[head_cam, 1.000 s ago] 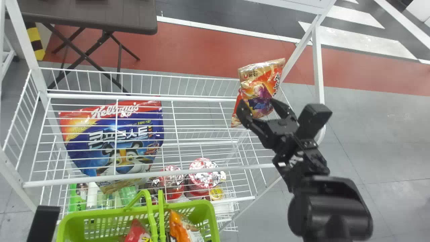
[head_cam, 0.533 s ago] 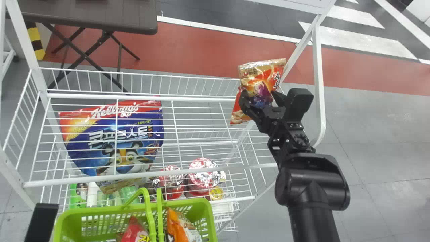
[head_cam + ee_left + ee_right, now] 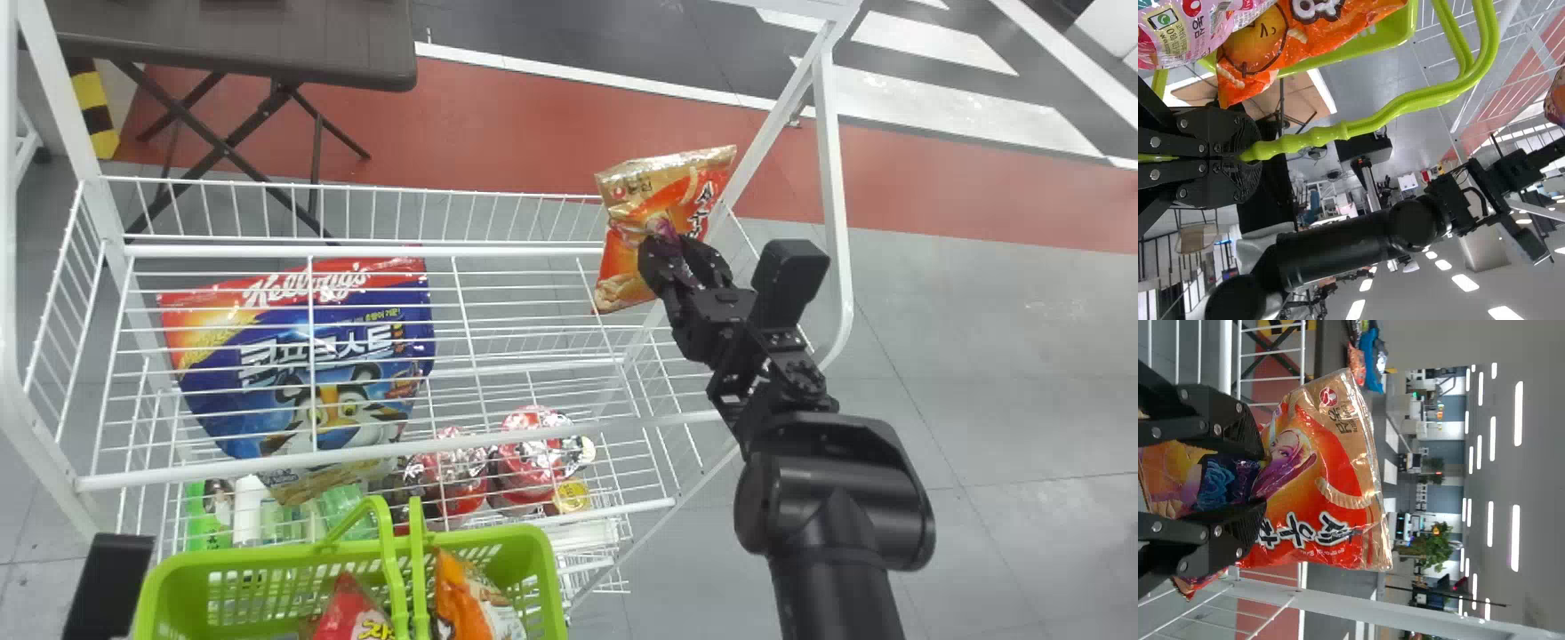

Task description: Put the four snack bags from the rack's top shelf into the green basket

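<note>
"Holding anything, that right gripper (image 3: 680, 255)?"

"Yes, the bag (image 3: 662, 194). The fingers are drawn in on both faces, open by just the bag's pinched middle, and the foil puckers between them."

"Where is it?"

"Right of centre in the head view, upper half, by the right end of the rack (image 3: 400, 449). Its top leans to the upper right, its bottom corner hangs lower left. Whether that corner bears on the wire, I can't tell."

"And the basket (image 3: 484, 536)?"

"Bottom of the frame, left of centre, with a red packet (image 3: 349, 615) and an orange packet (image 3: 471, 604) in it. The left gripper (image 3: 1257, 159) is closed on its handle (image 3: 1358, 127)."

"So which way next?"

"Down and left across the picture, I'd say. The left gripper is nearer the basket, but it has the handle; the right one has the bag, so the carry falls to that arm."

"Any trap?"

"The rack's front rail runs between. I'd lift well over it, then turn the bag's long axis to miss the upright handles; a loose corner could snag."
</note>
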